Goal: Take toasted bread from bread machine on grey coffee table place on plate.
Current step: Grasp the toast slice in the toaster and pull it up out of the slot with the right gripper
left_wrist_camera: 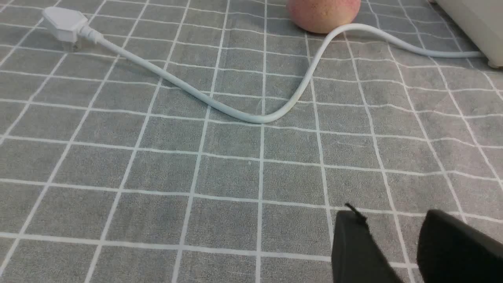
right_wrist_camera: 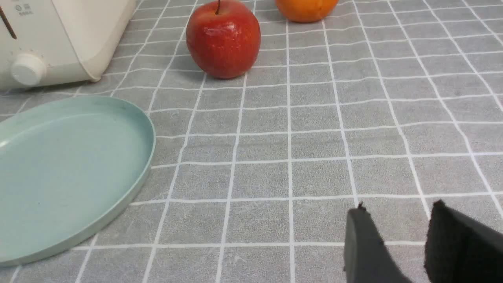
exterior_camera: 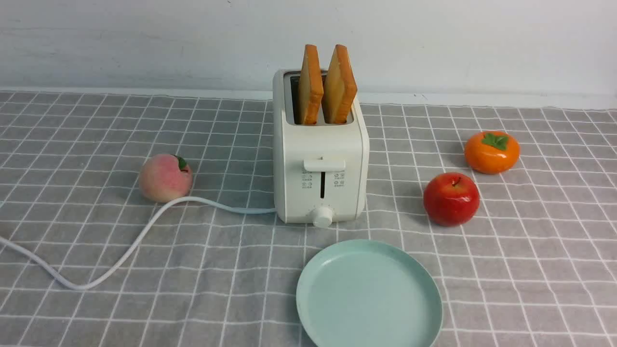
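Toasted bread [exterior_camera: 309,86]: two slices standing on edge in the slots of the bread machine [exterior_camera: 320,164]; upper halves clear of its top; none on the plate yet
Bread machine: mid-desk [exterior_camera: 96,270], lever and knob toward the robot; its cord [exterior_camera: 144,231] trails to the robot's left past a peach [exterior_camera: 165,177]
Plate [exterior_camera: 368,294]: bare; just in front of the bread machine, a little to the right, not touching it
Left claw [left_wrist_camera: 393,220]: released, nothing between the fingers; low over bare cloth; cord, plug [left_wrist_camera: 63,23] and only a corner of the bread machine ahead
Right claw [right_wrist_camera: 399,210]: released and empty too; low over the desk; plate and bread machine front lie to the robot's left of it, apple [right_wrist_camera: 223,39] ahead
Key relation: the slices lie forward of and well above both claws; slots run front to back, so the broad faces look left and right and a thin crust edge faces the robot; a pinch across the thickness from above looks fitting
Nearer arm: probably the right, since its view holds both plate and machine; neither arm shows in the front view
Stage: start; no slice lifted
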Robot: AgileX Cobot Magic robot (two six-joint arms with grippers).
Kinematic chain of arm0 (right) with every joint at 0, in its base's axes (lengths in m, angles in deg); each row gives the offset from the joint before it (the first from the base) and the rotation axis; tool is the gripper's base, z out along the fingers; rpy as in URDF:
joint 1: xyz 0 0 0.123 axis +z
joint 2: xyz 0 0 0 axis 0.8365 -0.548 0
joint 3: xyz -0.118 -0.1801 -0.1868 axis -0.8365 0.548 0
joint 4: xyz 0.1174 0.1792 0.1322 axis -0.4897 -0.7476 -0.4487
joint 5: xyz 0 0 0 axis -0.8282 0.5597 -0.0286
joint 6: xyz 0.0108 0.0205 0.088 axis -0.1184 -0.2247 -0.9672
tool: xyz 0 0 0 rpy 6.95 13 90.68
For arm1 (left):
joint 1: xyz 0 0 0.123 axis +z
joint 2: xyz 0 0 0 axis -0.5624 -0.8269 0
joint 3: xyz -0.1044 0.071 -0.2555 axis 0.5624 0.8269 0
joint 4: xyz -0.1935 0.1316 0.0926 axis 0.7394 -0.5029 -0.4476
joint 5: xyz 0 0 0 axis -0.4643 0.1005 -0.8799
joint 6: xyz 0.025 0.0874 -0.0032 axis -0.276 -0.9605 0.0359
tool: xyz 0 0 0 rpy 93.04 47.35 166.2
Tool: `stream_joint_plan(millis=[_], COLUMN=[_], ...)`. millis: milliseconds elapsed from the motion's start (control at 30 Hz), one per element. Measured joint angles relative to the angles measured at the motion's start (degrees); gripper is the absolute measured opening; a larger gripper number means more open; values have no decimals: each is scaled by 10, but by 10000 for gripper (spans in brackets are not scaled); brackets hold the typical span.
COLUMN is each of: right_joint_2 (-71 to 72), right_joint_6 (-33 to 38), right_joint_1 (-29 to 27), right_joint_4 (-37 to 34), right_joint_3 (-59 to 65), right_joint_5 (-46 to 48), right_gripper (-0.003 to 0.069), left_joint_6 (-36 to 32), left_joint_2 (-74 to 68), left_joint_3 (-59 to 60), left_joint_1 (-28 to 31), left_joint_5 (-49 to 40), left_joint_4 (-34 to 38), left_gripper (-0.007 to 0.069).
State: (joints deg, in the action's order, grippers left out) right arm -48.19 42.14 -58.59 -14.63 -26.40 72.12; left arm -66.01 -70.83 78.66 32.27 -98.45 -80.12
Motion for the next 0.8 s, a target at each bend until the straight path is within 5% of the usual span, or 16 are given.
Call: stream_joint_plan(millis=[800], right_joint_2=[0], right_joint_6=[0], right_joint_1=[0], right_joint_4=[15], right_joint_3=[0], right_joint_5=[-2], right_gripper=[240], left_joint_6=[-2], left_joint_2=[0], left_joint_3=[1], left_joint_1=[0], left_joint_5=[19], left_joint_4=[18], left_gripper=[238])
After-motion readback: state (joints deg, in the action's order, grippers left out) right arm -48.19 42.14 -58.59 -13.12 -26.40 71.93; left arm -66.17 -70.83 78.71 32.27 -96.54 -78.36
